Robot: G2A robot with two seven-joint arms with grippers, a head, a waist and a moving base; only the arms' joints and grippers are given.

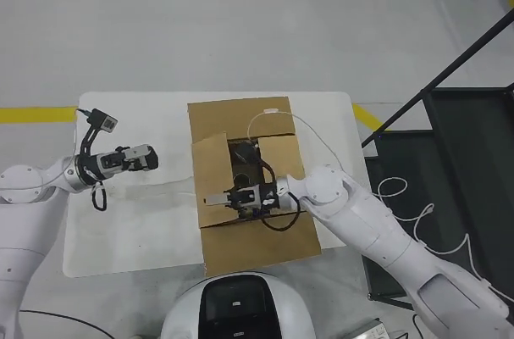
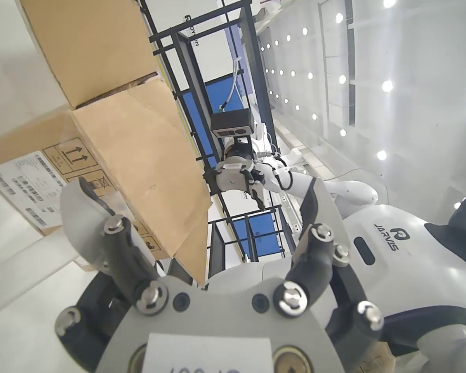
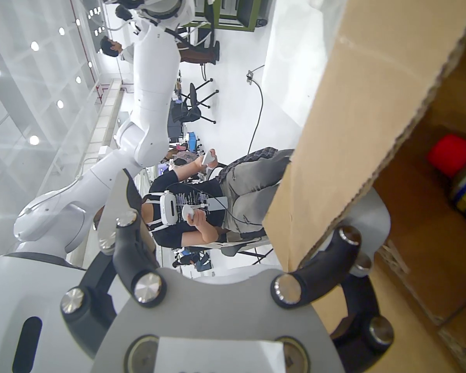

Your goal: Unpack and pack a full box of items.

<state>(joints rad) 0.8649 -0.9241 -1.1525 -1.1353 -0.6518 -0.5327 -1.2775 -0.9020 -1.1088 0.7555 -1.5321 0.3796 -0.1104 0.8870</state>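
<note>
Closest to the robot, the right gripper (image 1: 223, 200) sits at the left flap (image 3: 357, 118) of the big brown cardboard box (image 1: 257, 241). Its fingers (image 3: 118, 203) are spread wide and not squeezing, with the edge of the flap between them. Down inside the box is a can with a red cap and a yellow and blue label (image 3: 456, 172). The box sits in the middle of the white desk (image 1: 121, 237) with its flaps open. Off to one side of the box, the left gripper (image 1: 152, 157) hangs above the desk. Its fingers are spread too, and it holds nothing.
</note>
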